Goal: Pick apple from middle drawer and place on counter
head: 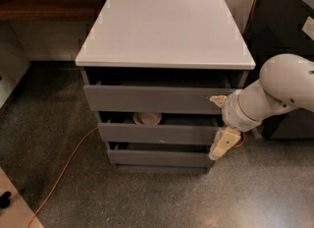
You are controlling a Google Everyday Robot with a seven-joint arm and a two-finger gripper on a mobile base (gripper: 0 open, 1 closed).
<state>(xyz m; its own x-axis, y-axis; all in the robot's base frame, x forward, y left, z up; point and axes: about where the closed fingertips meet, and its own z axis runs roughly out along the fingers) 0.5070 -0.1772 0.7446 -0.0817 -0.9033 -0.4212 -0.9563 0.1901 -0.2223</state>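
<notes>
The counter (164, 30) is the pale grey-white top of the grey drawer cabinet, and nothing lies on it. Below it the middle drawer (157, 134) stands slightly pulled out. Only a cream-white bowl (147, 118) shows in its gap. The apple is hidden from view. My gripper (220, 123) is at the right end of the drawer fronts, on a white arm coming in from the right. It is open: one cream finger (216, 99) lies against the top drawer's front, the other (223, 144) hangs beside the middle drawer's right end. It holds nothing.
The top drawer (152, 98) and the lowest drawer (159, 158) are also slightly out. A dark brown wooden shelf (44, 6) runs behind on the left. A dark cabinet (279, 30) stands to the right. An orange cable (64, 173) crosses the speckled floor.
</notes>
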